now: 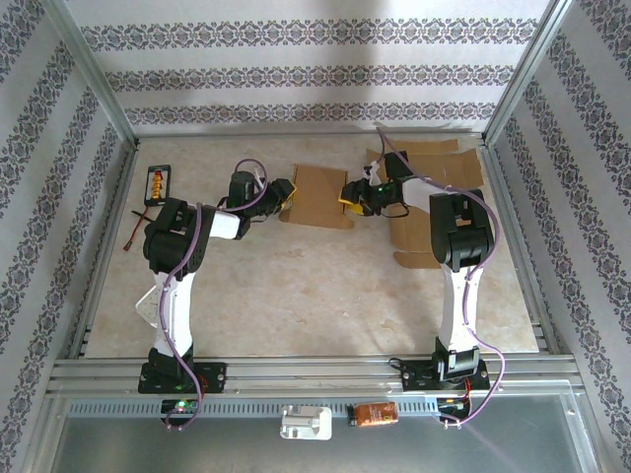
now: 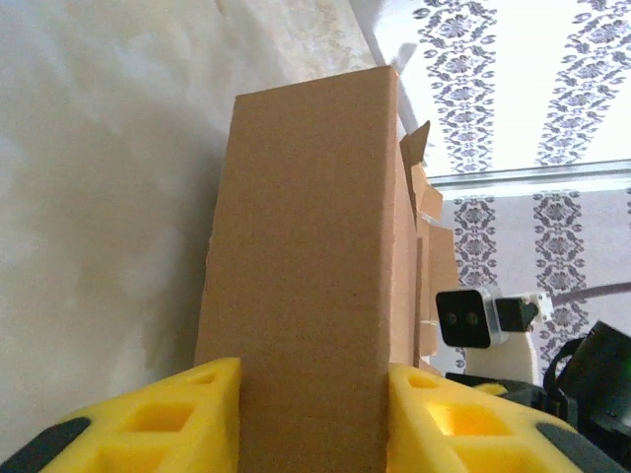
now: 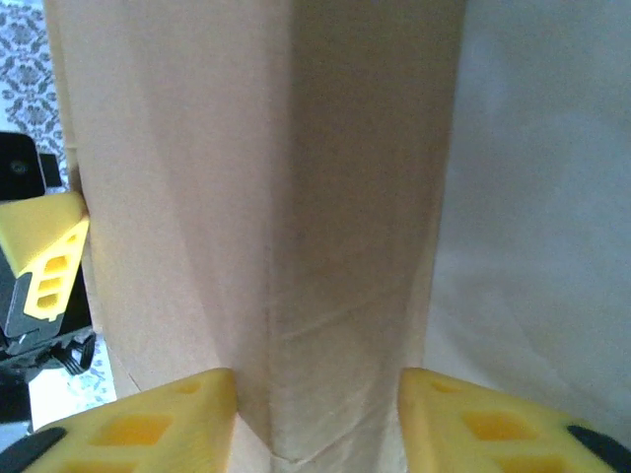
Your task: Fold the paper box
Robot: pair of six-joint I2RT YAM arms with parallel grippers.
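One paper box (image 2: 306, 246): left gripper (image 2: 314, 414) pinches one end; right gripper (image 3: 317, 424) straddles other, clamped or loose unclear.

We see bright, even light in the top view. The wall (image 1: 315, 59) behind the paper box (image 1: 317, 195) is washed nearly white, and only faint, soft shadows fall on the tabletop (image 1: 296, 296) in front of the box. From the left wrist the box's grain is crisp, glare brightens the wall to its right, and the left fingers (image 2: 168, 414) below it look slightly soft. From the right wrist the box is partly shaded and hazy, with the right fingers (image 3: 493, 424) below it unfocused.
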